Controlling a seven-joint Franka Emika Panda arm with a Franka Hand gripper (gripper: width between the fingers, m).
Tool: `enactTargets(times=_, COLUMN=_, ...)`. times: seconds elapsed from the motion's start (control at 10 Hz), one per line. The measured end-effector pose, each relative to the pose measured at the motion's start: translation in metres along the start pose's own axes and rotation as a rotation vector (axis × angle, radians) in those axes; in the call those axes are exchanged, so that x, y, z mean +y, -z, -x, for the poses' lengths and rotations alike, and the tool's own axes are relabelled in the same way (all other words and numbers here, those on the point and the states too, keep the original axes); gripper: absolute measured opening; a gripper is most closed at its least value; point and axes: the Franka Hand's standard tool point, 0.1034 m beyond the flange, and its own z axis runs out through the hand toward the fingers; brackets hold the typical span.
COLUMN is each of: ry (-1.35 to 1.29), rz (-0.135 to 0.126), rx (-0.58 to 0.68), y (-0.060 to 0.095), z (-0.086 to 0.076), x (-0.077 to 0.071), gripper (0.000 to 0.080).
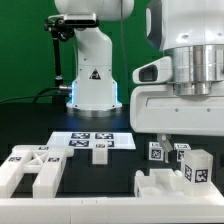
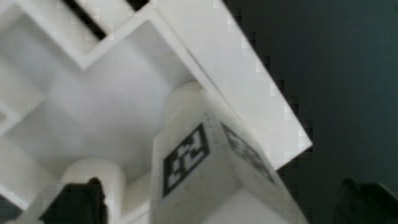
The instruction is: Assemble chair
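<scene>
Gripper: the white two-finger gripper [image 1: 168, 138] hangs low over the parts on the exterior view's right. Its fingertips are lost among them, but they stand apart, clamped on nothing.
Right group: chunky white plastic chair pieces [image 1: 187, 170] bearing black-and-white square tags stand close together on the black worktop [image 1: 110, 188].
Close-up: in the wrist view a slanted flat white angled panel [image 2: 222, 85] fills much of the picture, and a white tagged block [image 2: 199, 160] sits against it.
Left piece: a white blocky open frame part [image 1: 35, 170] lies flat, well apart from the right group.
Marker board: the thin flat white marker board [image 1: 90, 141] lies between the groups, farther back.
</scene>
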Motion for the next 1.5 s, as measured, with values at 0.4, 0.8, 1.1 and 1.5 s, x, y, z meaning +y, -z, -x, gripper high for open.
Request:
enactTargets(times=0.4, ry=0.520, rz=0.041, rx=0.012, y=-0.003, z=0.006, x=-0.009, gripper=0.0649)
enactTargets(times=0.8, ry=0.352, rz=0.044, rx=0.018, y=-0.003, z=0.003, x=-0.005, gripper=0.0291)
enactTargets(times=1.1, ry=0.027, rz=0.041, rx=0.020, y=-0.004, z=0.003, x=-0.004, gripper=0.0291)
enactTargets(times=1.5, ry=-0.752, rz=0.069, rx=-0.049, y=-0.005, z=0.002, x=-0.008, gripper=0.0291)
